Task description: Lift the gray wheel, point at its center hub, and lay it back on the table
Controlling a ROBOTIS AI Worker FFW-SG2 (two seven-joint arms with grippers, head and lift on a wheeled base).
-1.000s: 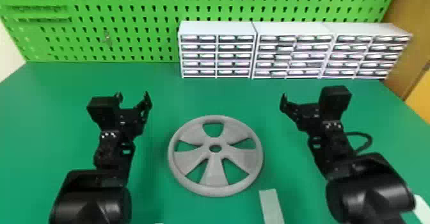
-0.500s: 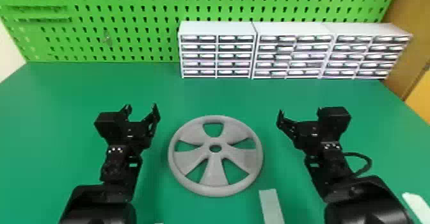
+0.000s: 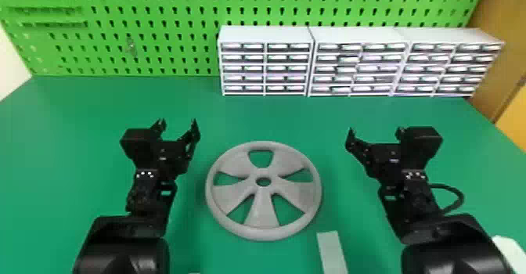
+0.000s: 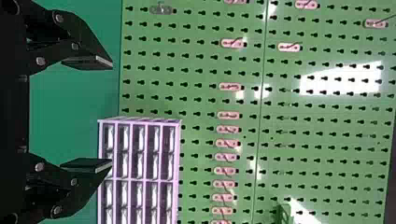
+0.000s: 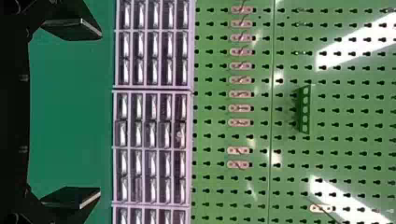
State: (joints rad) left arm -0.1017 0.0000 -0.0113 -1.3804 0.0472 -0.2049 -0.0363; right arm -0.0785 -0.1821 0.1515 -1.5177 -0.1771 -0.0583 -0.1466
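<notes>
Both left tool (image 3: 178, 123) and right tool (image 3: 375, 130) are being held fingers apart; the gray wheel (image 3: 263, 197) is being borne by the table (image 3: 274, 116), lower centre. Lifting is apparently being prepared, rim grips being needed.

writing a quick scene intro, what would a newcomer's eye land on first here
Probably the gray wheel, lying flat on the green table between the two open black grippers, left and right. Next, likely the bright green pegboard behind, with white drawer cabinets before it.
</notes>
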